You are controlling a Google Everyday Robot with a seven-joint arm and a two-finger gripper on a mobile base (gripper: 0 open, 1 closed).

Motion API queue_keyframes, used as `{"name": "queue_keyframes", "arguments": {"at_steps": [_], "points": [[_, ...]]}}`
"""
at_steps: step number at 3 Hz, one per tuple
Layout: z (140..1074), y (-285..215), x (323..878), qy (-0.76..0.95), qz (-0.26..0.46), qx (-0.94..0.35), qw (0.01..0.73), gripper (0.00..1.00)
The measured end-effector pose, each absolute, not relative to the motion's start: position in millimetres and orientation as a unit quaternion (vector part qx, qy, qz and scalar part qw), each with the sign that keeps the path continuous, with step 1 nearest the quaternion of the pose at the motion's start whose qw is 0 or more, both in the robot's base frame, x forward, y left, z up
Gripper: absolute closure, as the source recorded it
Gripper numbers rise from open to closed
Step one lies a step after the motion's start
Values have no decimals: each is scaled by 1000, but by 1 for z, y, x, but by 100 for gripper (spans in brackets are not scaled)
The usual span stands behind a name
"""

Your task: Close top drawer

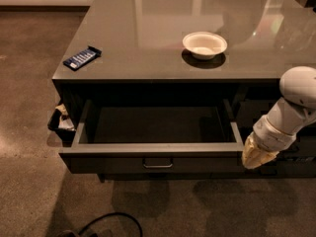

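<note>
The top drawer [153, 157] stands pulled far out from under the grey countertop [163, 58]. It is wide and dark grey, with a small metal loop pull [158, 163] at the centre of its front and nothing visible inside. My gripper [256, 154] hangs at the end of the white arm [291, 107], just off the drawer front's right end, at the height of the front panel. It is cream-coloured and points down and to the left.
A white bowl [204, 44] and a blue packet [82, 57] lie on the countertop. A small bin with crumpled trash [61, 122] sits at the cabinet's left side. A black cable [108, 223] lies on the floor in front.
</note>
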State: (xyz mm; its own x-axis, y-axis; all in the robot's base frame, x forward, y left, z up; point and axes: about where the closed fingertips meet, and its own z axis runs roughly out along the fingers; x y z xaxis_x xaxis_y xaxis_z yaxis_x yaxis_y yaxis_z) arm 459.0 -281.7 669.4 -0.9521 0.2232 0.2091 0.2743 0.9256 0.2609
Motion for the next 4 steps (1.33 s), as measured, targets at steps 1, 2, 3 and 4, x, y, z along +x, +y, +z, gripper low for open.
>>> {"name": "queue_keyframes", "arguments": {"at_steps": [1, 2, 3, 4], "points": [[660, -269, 470, -977, -154, -120, 82, 100], [663, -264, 482, -977, -161, -128, 49, 100], [663, -261, 510, -977, -162, -141, 8, 100], [663, -261, 508, -977, -162, -141, 8, 100]]}}
